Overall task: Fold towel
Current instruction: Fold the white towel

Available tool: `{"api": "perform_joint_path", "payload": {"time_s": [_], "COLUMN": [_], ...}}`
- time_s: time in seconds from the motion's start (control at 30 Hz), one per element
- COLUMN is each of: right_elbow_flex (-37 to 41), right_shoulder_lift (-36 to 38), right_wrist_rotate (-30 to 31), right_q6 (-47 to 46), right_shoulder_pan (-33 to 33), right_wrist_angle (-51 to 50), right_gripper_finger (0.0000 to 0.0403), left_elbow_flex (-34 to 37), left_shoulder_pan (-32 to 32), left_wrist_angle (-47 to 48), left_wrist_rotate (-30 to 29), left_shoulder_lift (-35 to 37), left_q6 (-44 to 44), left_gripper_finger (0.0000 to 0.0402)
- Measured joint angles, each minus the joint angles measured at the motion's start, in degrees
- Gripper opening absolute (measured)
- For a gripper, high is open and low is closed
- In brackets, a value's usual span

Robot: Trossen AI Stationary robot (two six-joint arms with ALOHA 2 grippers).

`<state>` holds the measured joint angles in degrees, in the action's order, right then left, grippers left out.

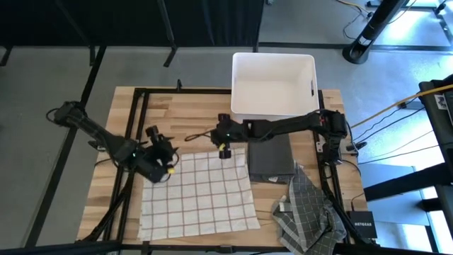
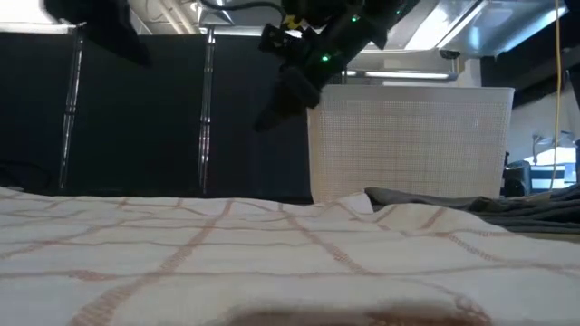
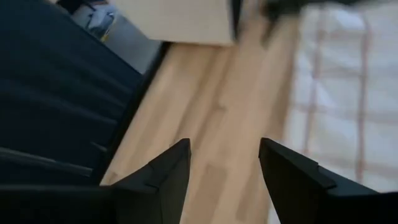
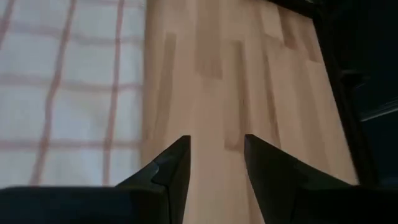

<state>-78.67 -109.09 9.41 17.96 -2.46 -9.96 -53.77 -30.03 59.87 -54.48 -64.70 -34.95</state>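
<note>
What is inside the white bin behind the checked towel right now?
In the high view, the white bin shows only a bare white floor and walls, with nothing lying in it. In the low view its ribbed wall hides the inside, so only the overhead picture settles this.

Dark curtain (image 2: 163, 109) behind, grey floor (image 1: 42, 85).

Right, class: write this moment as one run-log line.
white checked towel: spread flat, unfolded | left gripper: open, empty, at its left far corner | right gripper: open, empty, near its right far corner
</note>
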Motion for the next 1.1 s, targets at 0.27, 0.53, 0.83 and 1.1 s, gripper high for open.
{"api": "perform_joint_path", "payload": {"time_s": [0.27,0.53,0.83,1.1], "right_elbow_flex": [0.00,-0.04,0.08,0.39], "right_shoulder_lift": [-0.03,-0.04,0.86,0.86], "right_wrist_rotate": [-2.45,-9.94,-15.33,-3.69], "right_q6": [0.34,-4.93,-24.32,-38.52], "right_shoulder_pan": [0.41,7.30,19.97,27.25], "right_wrist_angle": [2.43,-8.83,-28.35,-27.43], "right_gripper_finger": [0.0153,0.0153,0.0153,0.0162], "left_elbow_flex": [-0.08,-0.08,-0.07,-0.06], "left_shoulder_pan": [6.65,5.64,-8.13,-21.18], "left_wrist_angle": [-4.68,-8.73,-2.82,-3.08], "left_wrist_rotate": [-2.74,14.22,36.44,41.26], "left_shoulder_lift": [3.60,0.96,-0.73,-8.69], "left_q6": [11.45,7.80,-14.42,-27.94], "left_gripper_finger": [0.0183,0.0182,0.0182,0.0182]}}
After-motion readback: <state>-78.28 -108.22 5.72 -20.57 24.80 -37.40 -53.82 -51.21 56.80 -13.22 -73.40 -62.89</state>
